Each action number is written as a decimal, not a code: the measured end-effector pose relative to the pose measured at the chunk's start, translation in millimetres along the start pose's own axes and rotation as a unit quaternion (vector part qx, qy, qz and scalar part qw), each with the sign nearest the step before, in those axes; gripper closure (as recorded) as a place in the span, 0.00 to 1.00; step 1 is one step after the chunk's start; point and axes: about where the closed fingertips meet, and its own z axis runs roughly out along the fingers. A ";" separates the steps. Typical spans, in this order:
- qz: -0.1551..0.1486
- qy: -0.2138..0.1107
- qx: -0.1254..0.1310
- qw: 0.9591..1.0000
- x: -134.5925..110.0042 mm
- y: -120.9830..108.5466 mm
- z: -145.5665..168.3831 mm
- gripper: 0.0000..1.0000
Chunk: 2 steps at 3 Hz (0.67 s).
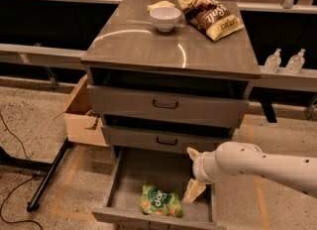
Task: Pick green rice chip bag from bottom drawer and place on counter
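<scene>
Bottom drawer (124, 174) is seen pulled out. Green rice chip bag (160, 201) is laid flat inside, nr the front edge, approx. centre. Gripper (189, 174) is held over the drawer's right side, just beside the bag, not touching it; fingers (194, 192) are spread wide, nothing held. On the counter (148, 45) a white bowl (165, 18) & brown chip bag (213, 16) are set at the back.
</scene>
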 end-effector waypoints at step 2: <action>-0.006 -0.022 0.013 1.000 21.5 -25.7 58.4 0.00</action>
